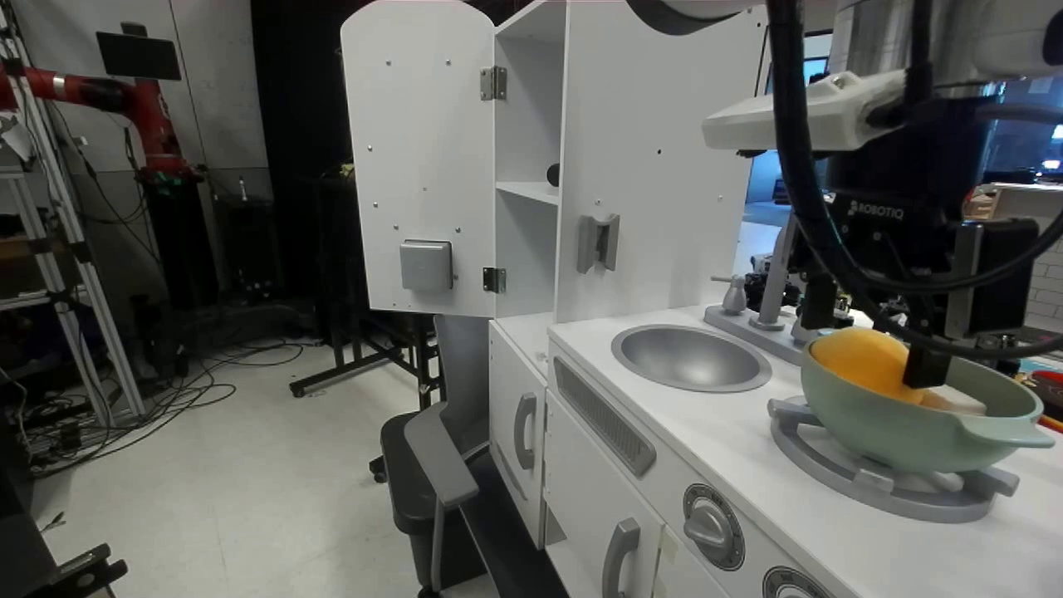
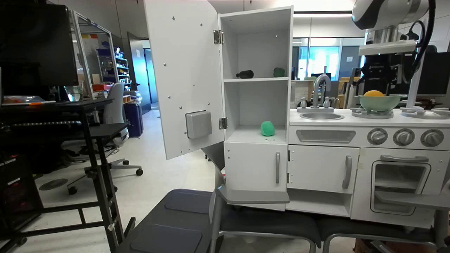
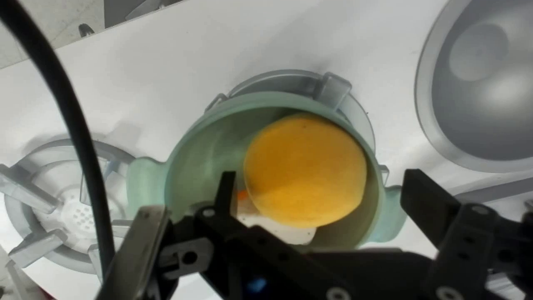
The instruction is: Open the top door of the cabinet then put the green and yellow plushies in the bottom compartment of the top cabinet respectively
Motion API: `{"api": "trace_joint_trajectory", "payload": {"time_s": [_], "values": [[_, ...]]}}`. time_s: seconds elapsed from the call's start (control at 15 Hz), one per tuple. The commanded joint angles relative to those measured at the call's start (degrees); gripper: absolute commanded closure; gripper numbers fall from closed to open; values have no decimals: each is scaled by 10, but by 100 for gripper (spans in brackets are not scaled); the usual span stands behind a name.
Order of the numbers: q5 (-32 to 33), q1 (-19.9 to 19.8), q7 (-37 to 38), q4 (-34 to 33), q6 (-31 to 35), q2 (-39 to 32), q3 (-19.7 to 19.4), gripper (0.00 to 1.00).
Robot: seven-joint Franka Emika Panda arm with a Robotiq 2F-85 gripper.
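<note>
"Above the worktop (image 3: 179,71), what is held by the end effector (image 3: 320,179)?"

"Nothing, by all appearances. The fingers (image 3: 424,202) are spread wide, with the yellow plushie (image 3: 306,171) framed between them but not clasped. They are presumably set astride it so that its soft sides can be squeezed."

"Why is it set in the bowl (image 1: 897,432)?"

"It is cradled there, so rolling is probably prevented, and the bowl is carried on the burner (image 1: 872,498). One snag may be expected: a finger is seen outside the rim (image 3: 266,99), beside a handle (image 3: 385,221), in the wrist view, so the rim could be pinched as well."

"And past the sink (image 1: 692,357)?"

"The cabinet (image 1: 656,100) is met. The green plushie (image 2: 267,128) is rested on the floor of the bottom compartment (image 2: 251,105), off towards the worktop side, just as is asked; room beside it could be used for the yellow one, the only plushie judged still to be carried over."

"Why is the top door (image 1: 423,149) swung so far out?"

"It is hung back on its hinges (image 1: 493,83), presumably so that the end effector can be brought into the compartment without it being struck."
</note>
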State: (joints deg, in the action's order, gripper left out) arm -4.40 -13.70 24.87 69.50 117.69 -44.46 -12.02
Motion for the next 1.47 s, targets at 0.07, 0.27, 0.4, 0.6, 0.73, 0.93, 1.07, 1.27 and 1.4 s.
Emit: {"api": "trace_joint_trajectory", "payload": {"time_s": [0.07, 0.27, 0.4, 0.6, 0.73, 0.93, 1.07, 1.27, 1.4], "values": [[-18, -20, -14, -24, -34, -6, 7, 0], [-19, -27, -19, -30, -49, -8, 8, 0], [-19, -31, -21, -37, -57, -13, 8, 0], [-21, -34, -22, -41, -61, -13, 9, 0], [-20, -32, -19, -45, -66, -9, 8, 0], [-21, -32, -18, -51, -67, -11, 9, 0], [-20, -36, -20, -48, -58, -14, 13, 0], [-22, -34, -20, -55, -62, -20, 12, 0], [-21, -32, -17, -57, -67, -19, 12, 0]]}}
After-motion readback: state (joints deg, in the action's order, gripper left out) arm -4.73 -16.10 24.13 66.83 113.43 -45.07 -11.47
